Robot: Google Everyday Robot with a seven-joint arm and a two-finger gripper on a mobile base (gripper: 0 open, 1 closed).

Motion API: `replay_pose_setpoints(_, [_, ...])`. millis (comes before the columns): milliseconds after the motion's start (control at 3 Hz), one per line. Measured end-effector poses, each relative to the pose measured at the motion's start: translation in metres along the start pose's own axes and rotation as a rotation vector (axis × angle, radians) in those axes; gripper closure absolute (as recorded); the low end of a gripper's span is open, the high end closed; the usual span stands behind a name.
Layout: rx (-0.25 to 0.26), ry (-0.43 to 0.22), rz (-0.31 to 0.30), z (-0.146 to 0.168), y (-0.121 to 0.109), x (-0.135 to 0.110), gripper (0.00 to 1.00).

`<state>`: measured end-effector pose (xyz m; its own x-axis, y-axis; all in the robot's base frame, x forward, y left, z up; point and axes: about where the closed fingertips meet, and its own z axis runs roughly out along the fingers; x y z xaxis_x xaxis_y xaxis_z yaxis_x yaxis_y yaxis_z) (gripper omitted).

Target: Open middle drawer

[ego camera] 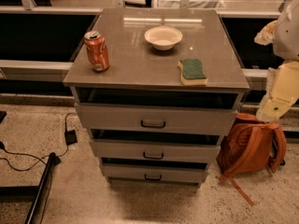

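The middle drawer (154,150) is the second of three grey fronts on a grey metal cabinet, with a small dark bar handle (153,156) at its centre. A dark gap shows above its front. The taller top drawer (154,119) is above it and the smallest drawer (153,174) below it. My gripper (273,107) hangs at the right edge of the camera view on a cream and white arm. It is right of the cabinet, higher than the cabinet's top, and well apart from the handle.
On the cabinet top (140,64) stand an orange can (96,51), a white bowl (163,37) and a green and yellow sponge (192,72). An orange backpack (250,146) leans on the floor at the right. Cables (70,134) and a dark stand leg (42,185) lie at the left.
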<state>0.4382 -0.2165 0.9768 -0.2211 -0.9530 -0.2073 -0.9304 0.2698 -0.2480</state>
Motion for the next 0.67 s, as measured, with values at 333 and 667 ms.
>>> replay_pose_setpoints(333, [0.002, 0.000, 0.000, 0.000, 0.000, 0.000, 0.00])
replay_pose_setpoints(667, [0.003, -0.016, 0.020, 0.025, 0.002, 0.009, 0.00])
